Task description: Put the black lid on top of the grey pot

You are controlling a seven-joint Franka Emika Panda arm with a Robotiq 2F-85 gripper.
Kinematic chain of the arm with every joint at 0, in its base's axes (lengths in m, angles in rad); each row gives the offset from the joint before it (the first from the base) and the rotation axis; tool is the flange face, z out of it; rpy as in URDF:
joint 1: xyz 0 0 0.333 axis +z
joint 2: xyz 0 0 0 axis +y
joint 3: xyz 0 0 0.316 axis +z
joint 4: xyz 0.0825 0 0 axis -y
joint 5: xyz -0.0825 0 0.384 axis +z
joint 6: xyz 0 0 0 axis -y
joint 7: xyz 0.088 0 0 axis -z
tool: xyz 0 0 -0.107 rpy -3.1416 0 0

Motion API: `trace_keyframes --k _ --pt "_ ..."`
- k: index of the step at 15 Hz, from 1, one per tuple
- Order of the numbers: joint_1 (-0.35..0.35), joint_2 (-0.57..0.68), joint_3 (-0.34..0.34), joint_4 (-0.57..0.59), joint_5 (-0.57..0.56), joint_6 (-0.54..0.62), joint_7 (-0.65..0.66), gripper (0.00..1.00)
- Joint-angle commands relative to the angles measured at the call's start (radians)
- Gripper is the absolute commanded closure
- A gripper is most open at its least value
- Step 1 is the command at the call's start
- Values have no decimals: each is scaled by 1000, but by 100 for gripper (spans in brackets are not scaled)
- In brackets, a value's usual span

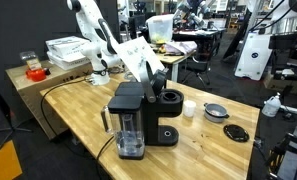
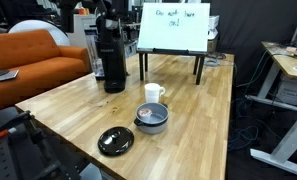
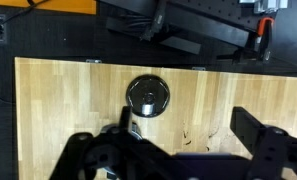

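Wood table [image 2: 78, 100] below me, my claw [image 3: 183, 148] spread wide and holding nothing, and the lid is waiting!
Big coffee machine [image 1: 136, 122] stands well off to one side, no trouble there. Grey pot [image 2: 152, 118] sits open out on the table. Black lid [image 2: 115, 141] lies flat on the wood near the pot, toward the table edge. The wrist view has it just ahead of my fingers [image 3: 98, 158], with bare wood all round it. My call: come down centred over the disc, straddle its centre knob with both fingers level, close gently, lift straight up, carry across. Little white cup [image 2: 153, 94] stands right by the pot, touching or not I can't tell, so I'd lower the lid square and avoid nudging it.
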Motion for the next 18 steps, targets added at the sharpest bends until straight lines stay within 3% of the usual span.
trace_keyframes --k 1,5,9,15,18 --pt "-25 0 24 1 9 -2 -8 0" --pt "-26 0 24 0 9 -2 -8 0" --pt "-27 30 40 -1 -5 93 48 0" --pt "-24 241 56 31 35 260 48 0" --pt "-34 369 64 75 137 319 71 0"
